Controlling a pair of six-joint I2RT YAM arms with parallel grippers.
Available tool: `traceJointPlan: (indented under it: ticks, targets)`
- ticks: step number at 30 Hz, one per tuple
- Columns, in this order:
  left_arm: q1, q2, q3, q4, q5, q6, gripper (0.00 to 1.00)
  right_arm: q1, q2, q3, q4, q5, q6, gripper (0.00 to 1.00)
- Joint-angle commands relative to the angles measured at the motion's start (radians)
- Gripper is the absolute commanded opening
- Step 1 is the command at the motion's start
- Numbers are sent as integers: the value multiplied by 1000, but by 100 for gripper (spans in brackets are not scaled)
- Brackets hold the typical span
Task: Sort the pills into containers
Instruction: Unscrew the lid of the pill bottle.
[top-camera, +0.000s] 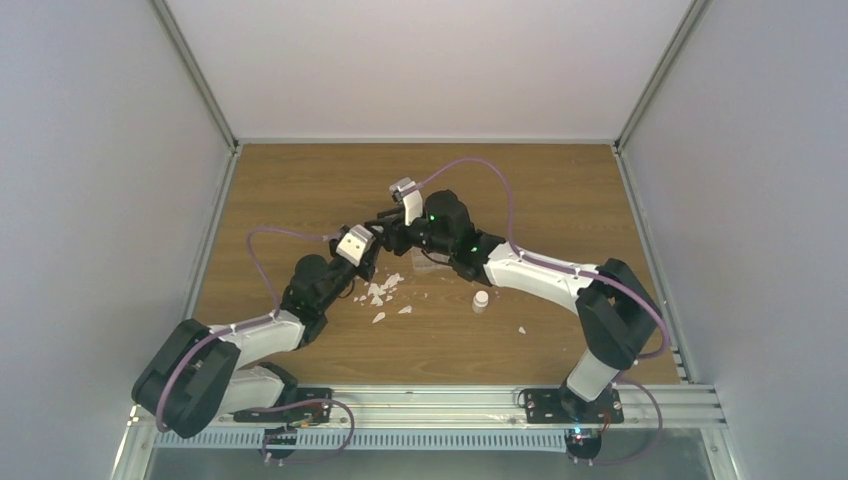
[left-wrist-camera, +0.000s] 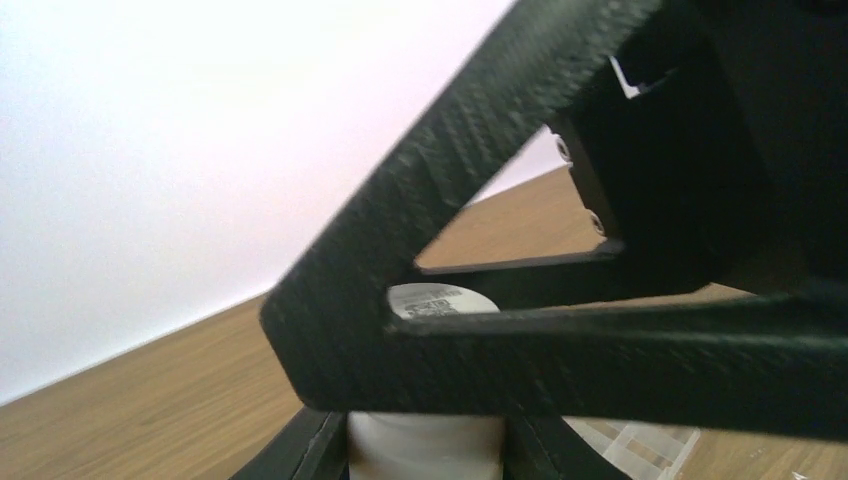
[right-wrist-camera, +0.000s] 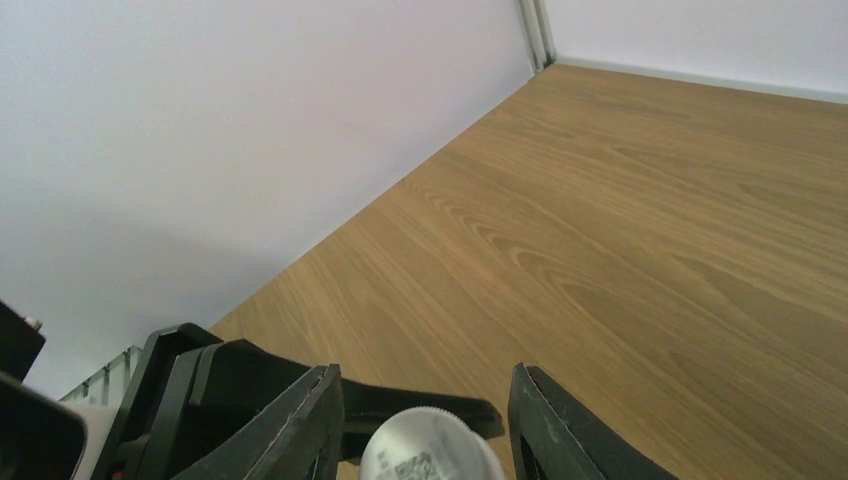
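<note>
Nearest the arm bases, at about 5 o'clock on the brown wood-grain table (top-camera: 300, 180), a lone white flake (top-camera: 522, 330) lies by itself. A little farther in, a small white cylindrical loose vial (top-camera: 481, 300) stands upright just beside the right forearm. At about 7 o'clock from the table's centre, a scatter of irregular white flakes (top-camera: 383, 290) lies just in front of the left wrist. Both arms reach inward and meet over the centre. The left gripper (left-wrist-camera: 425, 460) has its black fingers pressed against the sides of a second white cylindrical vial (right-wrist-camera: 430, 455) and grips it. The right gripper (right-wrist-camera: 425, 405) comes in from 3 o'clock with its jaws spread wide to either side of that vial's labelled cap. A sliver of gap shows on each side, so it grasps nothing. The flat clear plastic organiser box (left-wrist-camera: 640, 445) with small compartments lies on the wood just past the held vial, at 4 o'clock in the left wrist view. The pills are too small to make out in any view. Beyond the grippers, toward 12 o'clock, the wood runs on to the pale back wall (top-camera: 430, 60).
</note>
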Motion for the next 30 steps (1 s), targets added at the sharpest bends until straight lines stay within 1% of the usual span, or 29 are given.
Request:
traceJointPlan:
  ticks: [1, 5, 7, 10, 16, 25, 30]
  targets:
    - [4, 10, 28, 24, -58, -21, 68, 19, -24, -17, -5, 6, -7, 100]
    - [4, 12, 32, 17, -77, -37, 68, 21, -16, -14, -2, 25, -2, 99]
    - [4, 19, 34, 21, -78, -44, 68, 21, -8, -4, -9, 41, 5, 97]
    - [2, 41, 41, 25, -132, -50, 68, 21, 16, 23, -30, 72, 12, 94]
    - [-1, 76, 49, 40, -181, -54, 68, 22, 83, 88, -72, 97, 21, 91]
    - [-3, 110, 52, 62, -192, -50, 68, 28, 140, 141, -101, 128, 26, 90]
    - [-2, 115, 52, 62, -190, -46, 68, 30, 140, 141, -97, 138, 31, 84]
